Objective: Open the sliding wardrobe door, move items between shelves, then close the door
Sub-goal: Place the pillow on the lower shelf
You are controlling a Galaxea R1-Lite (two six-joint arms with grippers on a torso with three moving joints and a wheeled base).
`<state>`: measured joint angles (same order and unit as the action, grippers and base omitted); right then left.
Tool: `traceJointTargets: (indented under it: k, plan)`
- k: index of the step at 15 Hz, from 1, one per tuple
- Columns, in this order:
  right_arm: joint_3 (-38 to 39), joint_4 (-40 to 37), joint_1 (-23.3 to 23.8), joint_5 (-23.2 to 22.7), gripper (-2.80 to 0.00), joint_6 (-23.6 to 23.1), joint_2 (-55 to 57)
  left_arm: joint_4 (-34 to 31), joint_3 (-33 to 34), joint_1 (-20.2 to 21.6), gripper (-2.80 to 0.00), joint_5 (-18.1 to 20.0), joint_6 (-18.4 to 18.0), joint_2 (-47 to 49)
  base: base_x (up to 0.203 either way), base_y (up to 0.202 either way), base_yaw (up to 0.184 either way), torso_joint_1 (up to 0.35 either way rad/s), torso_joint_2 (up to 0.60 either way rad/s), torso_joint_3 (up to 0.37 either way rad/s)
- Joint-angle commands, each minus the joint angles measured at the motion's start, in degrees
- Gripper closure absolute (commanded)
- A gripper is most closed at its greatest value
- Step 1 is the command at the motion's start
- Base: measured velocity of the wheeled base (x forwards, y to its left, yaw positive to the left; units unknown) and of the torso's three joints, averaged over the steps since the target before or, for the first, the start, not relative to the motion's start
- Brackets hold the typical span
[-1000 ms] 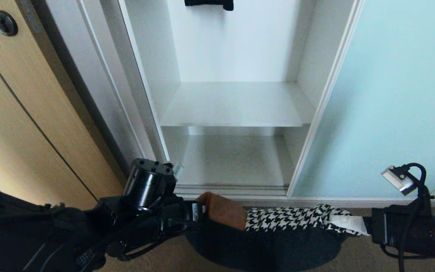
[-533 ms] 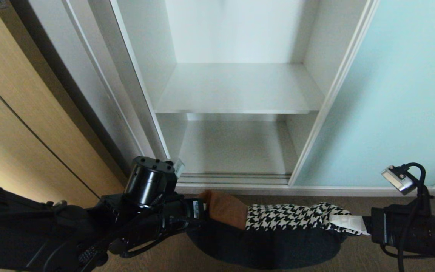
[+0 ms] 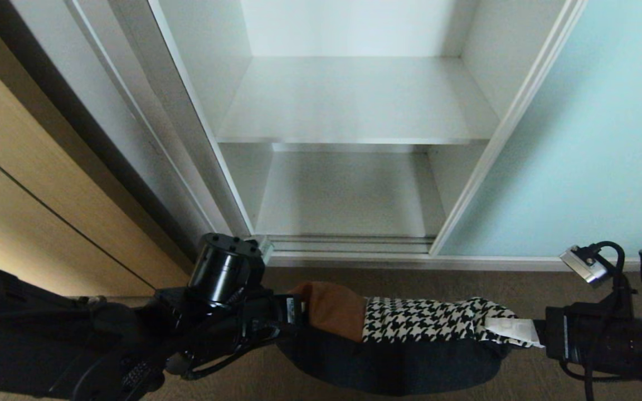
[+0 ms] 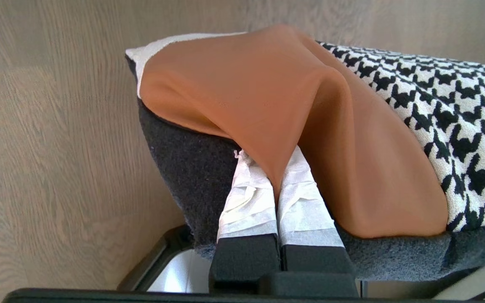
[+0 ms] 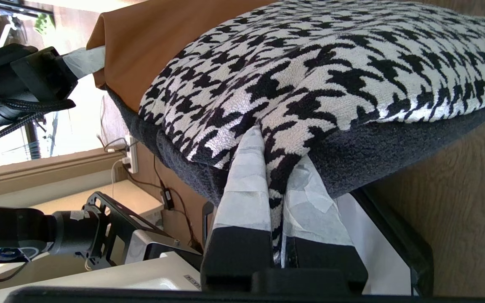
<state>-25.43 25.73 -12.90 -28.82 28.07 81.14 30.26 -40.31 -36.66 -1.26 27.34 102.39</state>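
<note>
Houndstooth bag (image 3: 410,326) unmoved; camera tilted down.

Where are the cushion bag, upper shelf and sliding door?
cushion bag (image 3: 421,320), head view, houndstooth top.
upper shelf (image 3: 354,100), head view, bare board middle.
sliding door (image 3: 594,167), head view, frosted glass panel.

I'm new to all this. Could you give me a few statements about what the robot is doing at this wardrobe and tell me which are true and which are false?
1. Both grippers hold the cushion-like bag. True: the left gripper pinches the tan end, the right gripper the houndstooth end.
2. The sliding wardrobe door covers the shelves. False: it stands to the right, leaving them exposed.
3. The bag lies on the upper shelf. False: it is held outside the wardrobe, over the floor.
4. The lower shelf shows nothing on it. True.
</note>
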Motion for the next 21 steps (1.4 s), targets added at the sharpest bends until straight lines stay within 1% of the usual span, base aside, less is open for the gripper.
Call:
traceJointTargets:
  k: [1, 13, 17, 21]
  plan:
    - [0.12, 0.37, -0.02, -0.18, 0.0, 0.14, -0.36, 0.15, 0.22, 0.01, 0.0, 0.02, 0.17, 0.18, 0.0, 0.0, 0.0, 0.006, 0.01, -0.196]
    - [0.3, 0.81, -0.02, -0.18, 0.0, 0.23, 0.6, 0.15, -0.12, 0.01, 0.0, -0.06, 0.08, 0.44, 0.0, 0.0, 0.0, 0.002, 0.0, -0.196]
    - [0.64, 0.9, -0.11, -0.24, 0.0, 0.22, 1.39, 0.24, -0.65, 0.01, 0.0, -0.15, 0.08, 1.49, 0.0, 0.0, 0.0, 0.003, 0.0, -0.063]
    - [0.65, 0.98, -1.25, -0.18, 0.0, 0.14, 2.44, 2.26, -0.27, 0.01, 0.0, -0.61, 0.3, 2.58, 0.0, 0.0, 0.0, 0.0, 0.0, 0.0]
